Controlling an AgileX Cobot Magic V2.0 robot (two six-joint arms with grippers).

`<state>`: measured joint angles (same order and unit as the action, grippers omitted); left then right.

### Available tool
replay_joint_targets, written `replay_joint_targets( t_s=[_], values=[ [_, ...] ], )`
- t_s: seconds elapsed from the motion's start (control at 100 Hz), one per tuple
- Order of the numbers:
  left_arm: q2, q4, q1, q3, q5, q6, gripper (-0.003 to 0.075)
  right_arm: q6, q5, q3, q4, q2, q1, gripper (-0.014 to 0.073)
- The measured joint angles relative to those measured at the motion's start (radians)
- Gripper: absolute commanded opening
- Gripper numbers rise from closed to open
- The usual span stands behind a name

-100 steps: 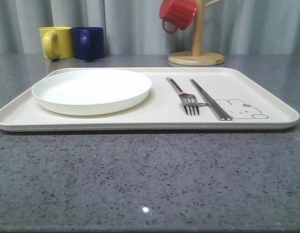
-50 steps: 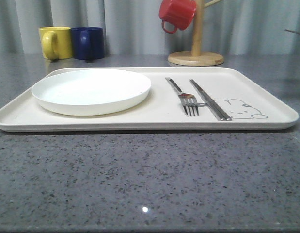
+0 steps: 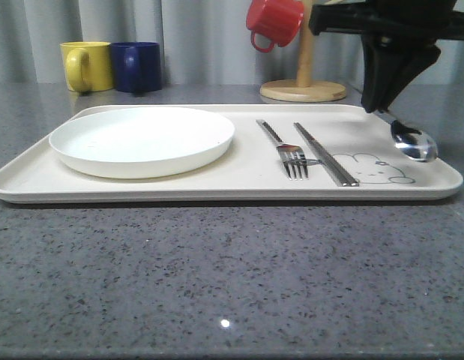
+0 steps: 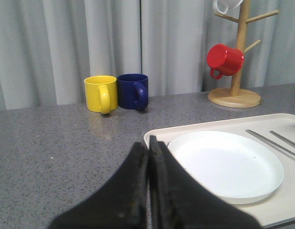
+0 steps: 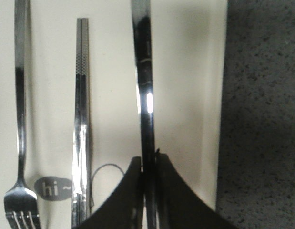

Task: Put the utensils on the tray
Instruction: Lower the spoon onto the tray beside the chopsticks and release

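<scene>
1. Since the earlier front frames, the right gripper (image 3: 396, 116) has come in over the tray (image 3: 239, 184) at its far right corner, carrying the spoon (image 3: 414, 142); nothing else has shifted. The bowl hangs low over the tray's right end, beside the rabbit drawing (image 3: 370, 169), apparently so the spoon can lie parallel to the chopsticks (image 3: 325, 154) and fork (image 3: 284, 150). The plate (image 3: 142, 139) takes the tray's left half, so the free strip is between the chopsticks and the right rim.

2. Left wrist view: the left gripper (image 4: 148, 157) has its fingers pressed together with nothing between them, held back near the tray's left end, clear of the plate (image 4: 228, 164). The yellow mug (image 4: 100, 93) and blue mug (image 4: 134, 90) stand well behind on the table.

3. Right wrist view: the right gripper (image 5: 148, 167) is clamped on the spoon (image 5: 145, 86) handle, which runs alongside the chopsticks (image 5: 81, 124) and fork (image 5: 19, 119). The tray (image 5: 195, 95) edge lies near on the handle's outer side, so room for lowering is narrow; drifting outward would risk landing on the rim.
</scene>
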<state>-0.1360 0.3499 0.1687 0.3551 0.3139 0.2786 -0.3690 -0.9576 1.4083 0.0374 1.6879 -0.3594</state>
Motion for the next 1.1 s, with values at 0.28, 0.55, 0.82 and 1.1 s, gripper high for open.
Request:
replay_joint_targets(
  t_s=[0.28,0.55,0.82,1.1],
  values=[
    [0.0,0.0,0.0,0.0,0.0,0.0,-0.0019,-0.004,0.015,0.0,-0.016,0.084,0.0,-0.0055],
    [0.0,0.0,0.0,0.0,0.0,0.0,-0.0019,-0.006,0.015,0.0,-0.025,0.093,0.0,0.0208],
    [0.0,0.0,0.0,0.0,0.0,0.0,-0.0019,-0.006,0.015,0.0,-0.031,0.092,0.0,0.0371],
    [0.0,0.0,0.0,0.0,0.0,0.0,-0.0019,0.011,0.013,0.0,0.029,0.007,0.0,0.0371]
  ],
)
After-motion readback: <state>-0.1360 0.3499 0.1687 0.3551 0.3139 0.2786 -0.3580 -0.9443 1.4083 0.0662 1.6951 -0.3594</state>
